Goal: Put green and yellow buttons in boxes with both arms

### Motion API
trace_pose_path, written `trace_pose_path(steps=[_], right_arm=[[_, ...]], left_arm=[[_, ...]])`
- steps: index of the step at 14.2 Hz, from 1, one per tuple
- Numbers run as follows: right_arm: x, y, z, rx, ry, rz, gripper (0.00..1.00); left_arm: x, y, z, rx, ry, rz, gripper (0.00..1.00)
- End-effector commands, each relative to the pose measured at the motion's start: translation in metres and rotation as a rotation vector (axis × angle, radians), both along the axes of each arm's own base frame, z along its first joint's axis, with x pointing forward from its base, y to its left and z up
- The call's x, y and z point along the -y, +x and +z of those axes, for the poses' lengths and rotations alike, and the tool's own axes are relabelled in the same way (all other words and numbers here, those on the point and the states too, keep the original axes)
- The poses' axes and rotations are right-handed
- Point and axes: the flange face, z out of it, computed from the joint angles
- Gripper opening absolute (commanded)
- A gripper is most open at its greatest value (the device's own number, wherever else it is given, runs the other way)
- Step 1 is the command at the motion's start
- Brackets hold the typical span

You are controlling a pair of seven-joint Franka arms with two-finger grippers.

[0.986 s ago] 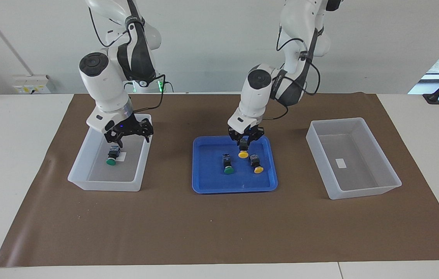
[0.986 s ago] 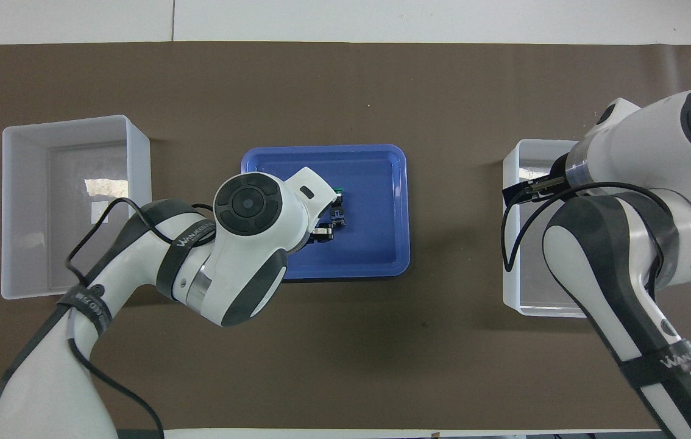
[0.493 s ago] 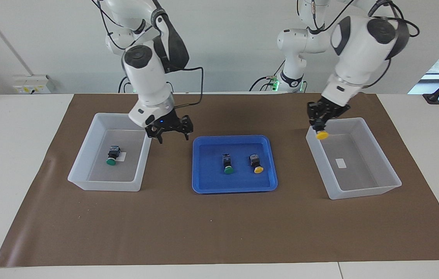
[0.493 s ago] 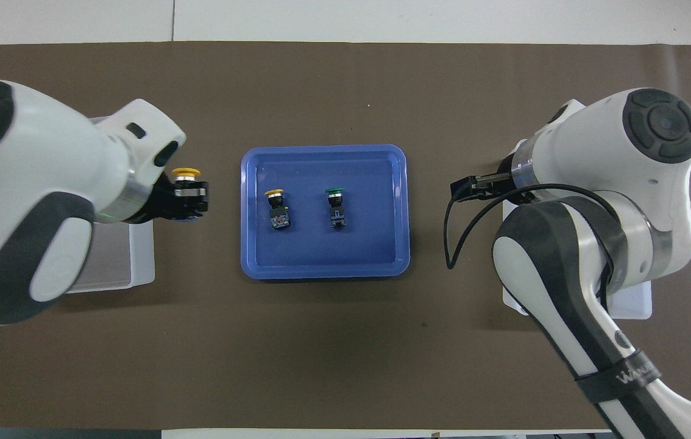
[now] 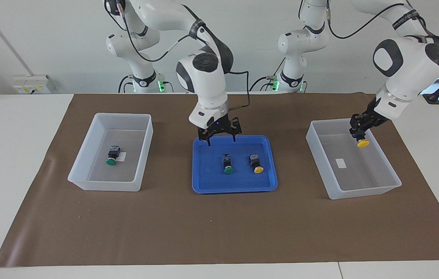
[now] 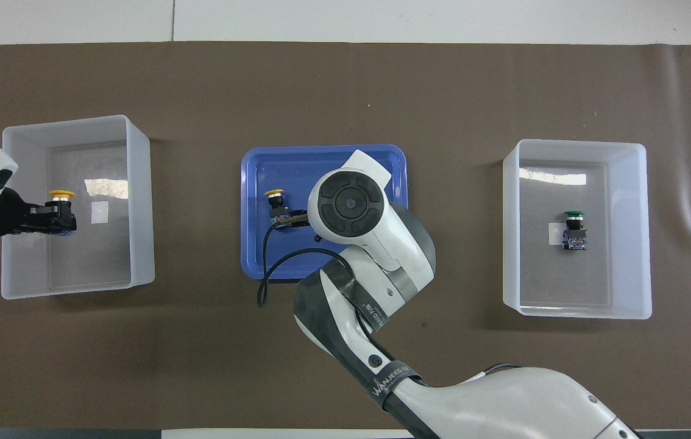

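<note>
With one green-capped button already lying in the box at the right arm's end, the sort is partway done. Left gripper is clenched on a yellow-capped button, held sideways over the other box; next it should lower and let go. Right gripper, fingers spread and holding nothing, hangs over the blue tray, where a second green button and second yellow button lie below it; it must descend on the green one. Brown mat covers a white table; plain white wall.
</note>
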Motion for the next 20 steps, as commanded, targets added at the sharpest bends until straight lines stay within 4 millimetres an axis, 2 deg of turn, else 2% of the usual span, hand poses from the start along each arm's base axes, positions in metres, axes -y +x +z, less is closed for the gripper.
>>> trace_pose_path(steps=[1, 3, 4, 5, 8, 10, 11, 14, 15, 16, 18, 19, 20], right_arm=[[0.014, 0.004, -0.017, 0.014, -0.009, -0.012, 0.96], [0.014, 0.002, -0.031, 0.023, 0.000, -0.013, 0.90], [0.018, 0.000, -0.036, 0.017, -0.005, -0.017, 0.84], [0.019, -0.001, -0.038, 0.013, -0.005, -0.022, 0.78], [0.012, -0.011, -0.042, 0.002, -0.006, -0.057, 0.77], [0.019, -0.015, -0.053, 0.015, 0.005, -0.057, 0.74], [0.021, -0.019, -0.057, 0.019, 0.008, -0.057, 0.66], [0.019, -0.020, -0.056, 0.008, 0.009, -0.069, 0.24], [0.017, -0.017, -0.050, 0.006, 0.011, -0.074, 0.12], [0.016, -0.008, -0.035, -0.005, 0.001, -0.080, 0.00], [0.017, 0.013, 0.014, -0.056, -0.045, -0.100, 0.00], [0.031, 0.023, 0.029, -0.083, -0.068, -0.123, 0.00], [0.061, 0.030, 0.053, -0.095, -0.084, -0.148, 0.00]], left_arm=[[0.010, -0.012, -0.036, 0.010, -0.005, -0.001, 0.00], [0.021, -0.017, -0.057, 0.005, -0.003, -0.020, 0.00], [0.043, -0.016, -0.068, 0.000, -0.004, -0.055, 0.00], [0.052, -0.018, -0.077, -0.008, -0.003, -0.065, 0.00], [0.051, -0.026, -0.098, 0.013, 0.002, -0.060, 0.00], [0.051, -0.027, -0.103, 0.016, 0.002, -0.061, 0.00], [0.050, -0.027, -0.102, 0.016, 0.002, -0.061, 0.00], [0.049, -0.026, -0.102, 0.019, 0.002, -0.062, 0.00], [0.047, -0.026, -0.101, 0.020, 0.002, -0.060, 0.10], [0.046, -0.025, -0.101, 0.017, 0.001, -0.061, 0.99], [0.045, -0.018, -0.088, 0.014, 0.000, -0.063, 1.00], [0.044, -0.011, -0.073, 0.002, -0.004, -0.064, 1.00], [0.045, -0.004, -0.053, -0.019, -0.009, -0.069, 1.00]])
